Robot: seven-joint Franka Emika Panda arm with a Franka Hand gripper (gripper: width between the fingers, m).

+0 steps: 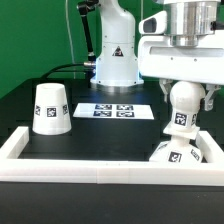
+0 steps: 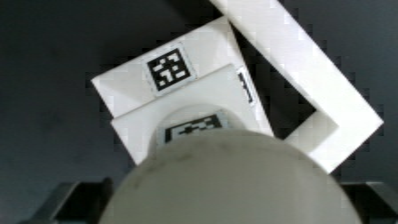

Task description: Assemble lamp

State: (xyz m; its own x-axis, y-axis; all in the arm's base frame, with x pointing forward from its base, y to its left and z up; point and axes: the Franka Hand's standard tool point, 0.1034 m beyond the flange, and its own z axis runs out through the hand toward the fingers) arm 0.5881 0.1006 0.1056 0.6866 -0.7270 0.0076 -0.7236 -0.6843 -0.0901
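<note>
My gripper [image 1: 184, 92] is shut on the white round bulb [image 1: 181, 108]. It holds the bulb upright, neck down, with a tag facing front. The bulb sits on top of the slope-sided square base [image 1: 185, 152], which lies in the frame's corner at the exterior view's right. In the wrist view the bulb's dome [image 2: 222, 175] fills the foreground between my dark fingers [image 2: 68, 200]. The tagged base [image 2: 175, 80] shows beyond it. The tapered shade [image 1: 50, 108] stands mouth down at the exterior view's left.
A white rail-like frame [image 1: 100, 166] runs along the front and up both sides; its corner [image 2: 306, 85] shows in the wrist view next to the base. The marker board [image 1: 113, 109] lies flat at mid table. The arm's white pedestal [image 1: 114, 55] stands behind it.
</note>
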